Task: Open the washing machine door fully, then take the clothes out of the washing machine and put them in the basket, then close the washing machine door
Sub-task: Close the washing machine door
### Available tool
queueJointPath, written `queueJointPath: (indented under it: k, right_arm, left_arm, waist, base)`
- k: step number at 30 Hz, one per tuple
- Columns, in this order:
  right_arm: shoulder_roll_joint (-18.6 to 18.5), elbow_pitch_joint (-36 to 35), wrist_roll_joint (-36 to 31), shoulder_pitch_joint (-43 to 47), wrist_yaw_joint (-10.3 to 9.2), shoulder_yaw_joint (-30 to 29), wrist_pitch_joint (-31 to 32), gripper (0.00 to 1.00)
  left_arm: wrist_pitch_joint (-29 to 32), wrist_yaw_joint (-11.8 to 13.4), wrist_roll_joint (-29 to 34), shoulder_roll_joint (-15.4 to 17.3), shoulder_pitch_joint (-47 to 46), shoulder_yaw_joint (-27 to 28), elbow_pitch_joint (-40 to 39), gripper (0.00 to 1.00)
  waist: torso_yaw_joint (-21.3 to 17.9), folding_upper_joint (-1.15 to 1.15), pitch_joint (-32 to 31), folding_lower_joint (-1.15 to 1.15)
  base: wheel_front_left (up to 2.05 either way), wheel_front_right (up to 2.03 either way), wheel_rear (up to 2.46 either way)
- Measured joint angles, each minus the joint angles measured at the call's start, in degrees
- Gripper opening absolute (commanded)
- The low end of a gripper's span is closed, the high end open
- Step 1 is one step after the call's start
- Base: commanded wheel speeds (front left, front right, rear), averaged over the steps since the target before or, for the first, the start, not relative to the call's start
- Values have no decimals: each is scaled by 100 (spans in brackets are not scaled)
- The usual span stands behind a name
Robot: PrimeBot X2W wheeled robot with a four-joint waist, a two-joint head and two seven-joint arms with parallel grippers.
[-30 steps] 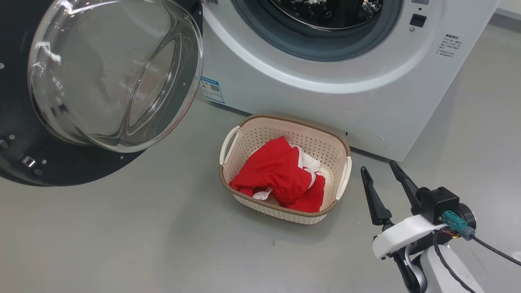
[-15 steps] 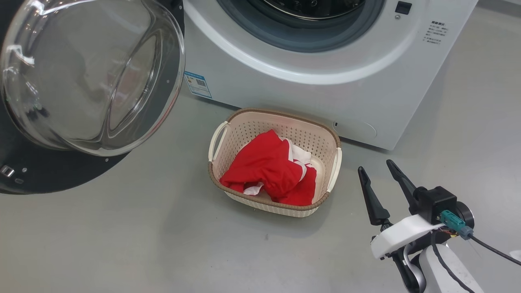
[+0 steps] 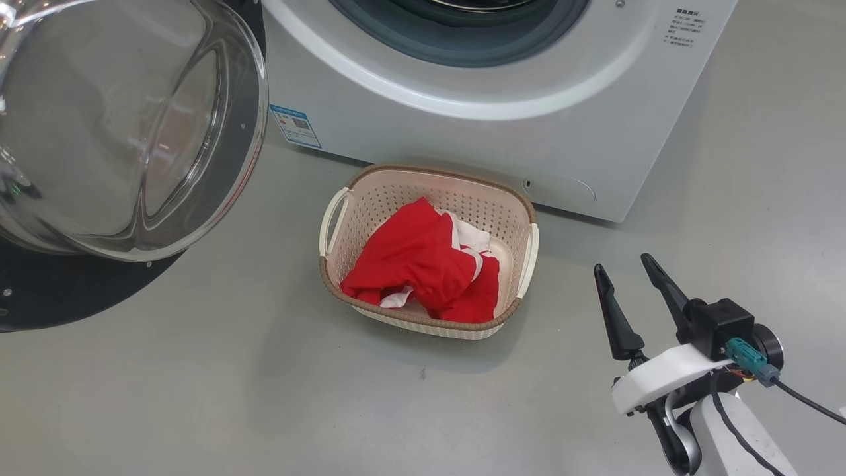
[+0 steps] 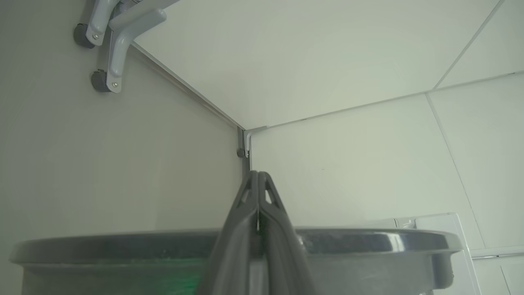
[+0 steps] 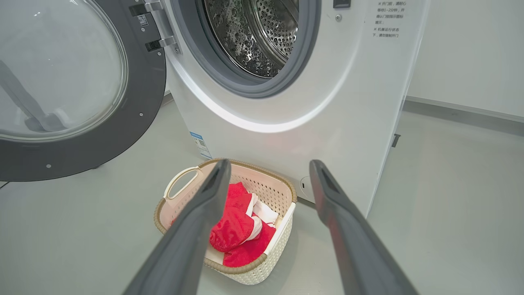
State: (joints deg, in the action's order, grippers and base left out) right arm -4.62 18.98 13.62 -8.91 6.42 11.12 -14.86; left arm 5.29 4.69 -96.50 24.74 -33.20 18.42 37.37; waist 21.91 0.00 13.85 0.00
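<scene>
— What stands in the way on the left?
— The washing machine door (image 3: 132,132), swung open across the upper left of the head frame, its glass bulging over the floor (image 3: 198,383).
— And centre?
— The basket (image 3: 396,198), just before the washing machine (image 3: 462,139), clothes (image 3: 410,258) heaped in it. Bare floor runs wide along the bottom and up the right edge, around the right gripper (image 3: 622,262), fingers spread.

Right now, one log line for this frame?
door: open | clothes: in basket | visible drum: no clothes | left tool: shut, at door rim | right tool: open, empty, right of basket | pending: close door
</scene>
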Motion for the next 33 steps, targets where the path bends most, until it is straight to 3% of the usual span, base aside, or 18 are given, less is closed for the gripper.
queueJointPath:
  k: [17,33]
  right_arm:
    - [1,0,9,0,0,-70,0,100]
    - [13,80,73,1,1,-100,0,100]
  left_arm:
    - [1016,-154,-291,73,30,-167,71,0]
    - [2347,-349,-644,119,201,-464,-140,0]
  waist:
    - [88,0,15,0]
    - [237,0,-68,0]
  base:
    - [0,0,0]
    - [0,0,0]
